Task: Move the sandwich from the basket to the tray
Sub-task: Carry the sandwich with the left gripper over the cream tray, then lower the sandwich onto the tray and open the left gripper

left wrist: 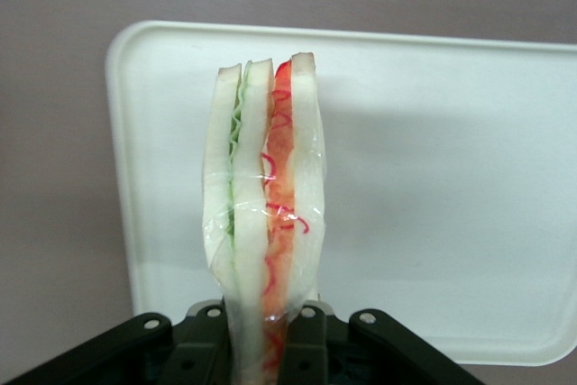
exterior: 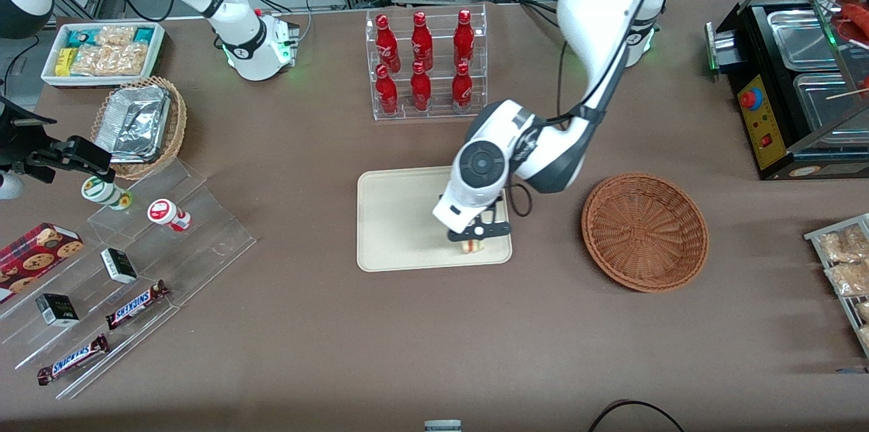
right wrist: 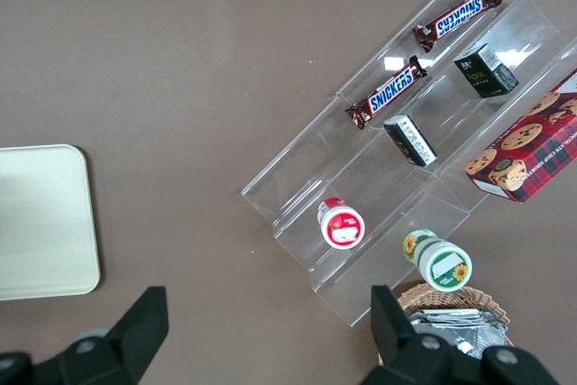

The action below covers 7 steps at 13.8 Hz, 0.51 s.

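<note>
In the front view, just right of centre, the left arm's gripper (exterior: pixel 477 236) hangs over the lower right corner of the cream tray (exterior: pixel 394 214), its fingers (left wrist: pixel 305 349) closed tight on the wrapped sandwich (left wrist: pixel 263 205), which stands on edge between them with green and red filling showing. The reddish-brown wicker basket (exterior: pixel 645 231) sits to the right of the tray in that frame, apart from it, with nothing visible inside
</note>
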Each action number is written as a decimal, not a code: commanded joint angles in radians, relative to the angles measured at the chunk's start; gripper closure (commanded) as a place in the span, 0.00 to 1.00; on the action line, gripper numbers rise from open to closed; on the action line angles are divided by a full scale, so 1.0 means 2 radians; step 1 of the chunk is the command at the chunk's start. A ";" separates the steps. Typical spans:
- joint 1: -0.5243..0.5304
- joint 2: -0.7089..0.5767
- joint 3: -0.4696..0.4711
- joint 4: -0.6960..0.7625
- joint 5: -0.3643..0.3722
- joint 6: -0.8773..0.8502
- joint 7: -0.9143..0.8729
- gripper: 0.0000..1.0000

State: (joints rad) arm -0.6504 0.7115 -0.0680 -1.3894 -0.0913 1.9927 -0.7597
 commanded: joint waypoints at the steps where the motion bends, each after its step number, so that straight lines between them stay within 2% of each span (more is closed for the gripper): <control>1: -0.017 0.022 0.008 0.028 0.000 0.015 -0.007 1.00; 7: -0.038 0.055 0.010 0.046 0.003 0.040 -0.025 1.00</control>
State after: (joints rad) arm -0.6985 0.7963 -0.0665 -1.3457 -0.0910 2.0782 -0.7771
